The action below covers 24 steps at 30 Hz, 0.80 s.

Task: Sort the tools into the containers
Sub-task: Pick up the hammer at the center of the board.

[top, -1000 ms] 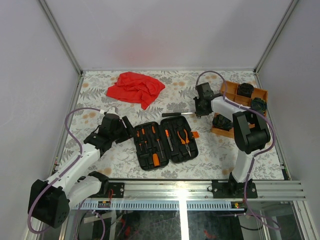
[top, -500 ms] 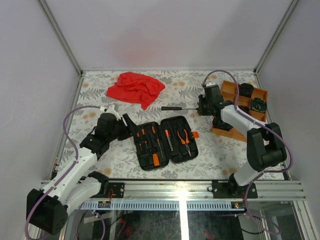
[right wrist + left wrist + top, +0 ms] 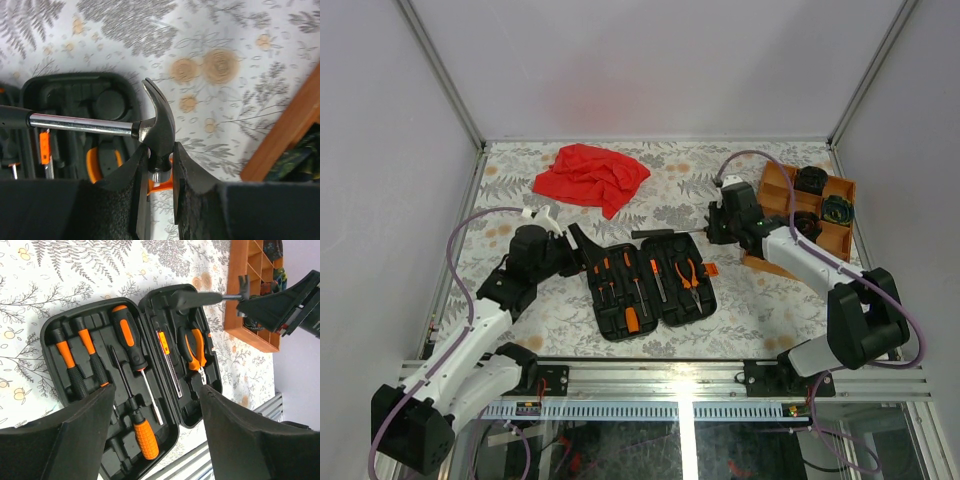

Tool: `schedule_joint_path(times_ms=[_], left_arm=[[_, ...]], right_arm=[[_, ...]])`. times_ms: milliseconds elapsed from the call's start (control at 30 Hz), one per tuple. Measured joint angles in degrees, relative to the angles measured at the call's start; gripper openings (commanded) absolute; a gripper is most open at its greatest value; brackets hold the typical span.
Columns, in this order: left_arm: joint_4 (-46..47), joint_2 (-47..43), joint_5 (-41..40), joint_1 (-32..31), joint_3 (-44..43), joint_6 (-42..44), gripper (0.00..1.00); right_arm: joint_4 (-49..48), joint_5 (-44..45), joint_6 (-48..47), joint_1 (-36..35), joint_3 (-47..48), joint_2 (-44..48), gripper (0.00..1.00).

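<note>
Hovering over tool case [image 3: 650, 285], right arm [image 3: 800, 258] outstretched, fingers [image 3: 120, 200] pinching hammer head [image 3: 159, 132]

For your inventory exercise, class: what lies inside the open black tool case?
Orange-and-black screwdrivers in one half, orange-handled pliers and a slim orange-tipped tool in the other. The hammer held above hides some moulded slots at that half's far end.

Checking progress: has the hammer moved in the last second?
Yes. The hammer, in the right gripper, shifted slightly left, toward the open case.
</note>
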State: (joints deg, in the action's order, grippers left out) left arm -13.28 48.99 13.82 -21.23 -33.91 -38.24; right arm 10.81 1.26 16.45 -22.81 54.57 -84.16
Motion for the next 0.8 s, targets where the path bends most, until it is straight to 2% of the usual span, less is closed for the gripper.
schedule_joint_path(times_ms=[333,567,800], left_arm=[[2.29,1.4,-0.28,-6.93,0.0,0.68,0.68],[3.43,3.63,-3.34,-13.11,0.0,0.9,0.68],[4.63,5.46,-4.52,-15.65,0.0,1.75,0.68]], right_arm=[[1.01,0.42,-3.17,-9.11,-0.15,2.1,0.0],[3.58,-2.62,-8.39,-9.9,-0.15,5.79,0.0],[6.8,-5.97,-11.34,-9.9,-0.15,8.17,0.0]])
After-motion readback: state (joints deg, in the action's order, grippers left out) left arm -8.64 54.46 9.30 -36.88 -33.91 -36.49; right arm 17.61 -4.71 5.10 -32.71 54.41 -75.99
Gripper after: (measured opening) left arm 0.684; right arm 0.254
